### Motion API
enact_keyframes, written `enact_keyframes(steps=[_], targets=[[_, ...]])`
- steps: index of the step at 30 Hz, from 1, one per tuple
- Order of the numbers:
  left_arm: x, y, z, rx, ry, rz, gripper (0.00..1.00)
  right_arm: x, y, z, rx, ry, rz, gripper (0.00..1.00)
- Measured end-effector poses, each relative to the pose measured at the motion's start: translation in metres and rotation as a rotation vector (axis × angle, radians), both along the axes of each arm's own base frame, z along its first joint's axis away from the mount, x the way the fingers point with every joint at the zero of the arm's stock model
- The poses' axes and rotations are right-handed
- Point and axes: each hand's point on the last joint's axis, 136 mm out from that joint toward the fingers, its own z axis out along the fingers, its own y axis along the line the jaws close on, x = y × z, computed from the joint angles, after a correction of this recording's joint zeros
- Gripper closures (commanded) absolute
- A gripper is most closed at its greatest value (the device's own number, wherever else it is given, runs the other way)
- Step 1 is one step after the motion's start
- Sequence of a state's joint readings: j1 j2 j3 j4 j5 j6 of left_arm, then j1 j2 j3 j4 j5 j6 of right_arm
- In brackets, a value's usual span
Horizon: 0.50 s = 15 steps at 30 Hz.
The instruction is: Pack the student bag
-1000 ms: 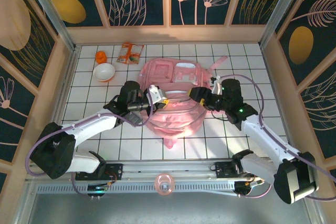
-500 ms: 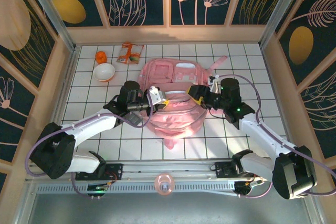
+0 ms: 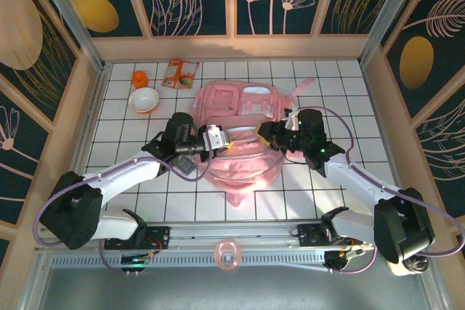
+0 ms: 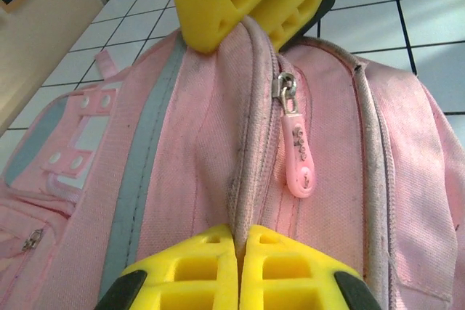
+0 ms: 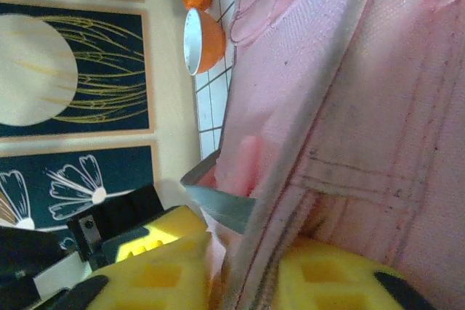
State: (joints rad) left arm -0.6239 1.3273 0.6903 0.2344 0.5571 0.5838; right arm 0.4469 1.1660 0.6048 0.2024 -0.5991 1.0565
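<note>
- The bag (image 3: 240, 107) lies flat with its front pockets up, the bowl (image 3: 144, 99) off its far-left corner. Both arms reach over its near half.
- The left claw (image 4: 237, 241) is fully closed, its pads pinching the raised zip seam on the bag's top.
- The right claw (image 5: 243, 277) is nearly closed on the same seam, further along the bag. The fabric ridge runs between its pads.
- The zip pull (image 4: 299, 161) hangs free on the bag between the two claws. The zip looks closed, so I judge the step in hand is opening the main compartment.
- From the wrist view I can't tell whether the right claw has the zip tape or only loose cloth. I'd test it with a gentle tug.
- I'd use the left claw as the anchor and draw the seam taut along the bag's zip line, not upward, so the bag doesn't lift or slide.
- With the seam tensioned, one claw would have to release and take the pull. I'd approach it squarely, since it's small and dangling.
</note>
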Motion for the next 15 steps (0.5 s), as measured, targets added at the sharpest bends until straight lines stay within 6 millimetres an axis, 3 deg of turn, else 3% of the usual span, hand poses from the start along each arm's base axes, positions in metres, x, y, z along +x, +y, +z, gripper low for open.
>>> enact_keyframes(steps=[5, 10, 15], targets=[[0.003, 0.003, 0.004, -0.023, 0.063, 0.067, 0.69, -0.001, -0.001, -0.002, 0.003, 0.001, -0.047, 1.0], [-0.005, 0.007, 0.036, -0.146, 0.23, 0.153, 0.58, -0.007, -0.003, -0.004, -0.004, -0.013, -0.114, 1.0], [-0.03, 0.011, 0.068, -0.284, 0.431, 0.194, 0.53, -0.01, 0.002, -0.001, -0.008, -0.032, -0.138, 1.0]])
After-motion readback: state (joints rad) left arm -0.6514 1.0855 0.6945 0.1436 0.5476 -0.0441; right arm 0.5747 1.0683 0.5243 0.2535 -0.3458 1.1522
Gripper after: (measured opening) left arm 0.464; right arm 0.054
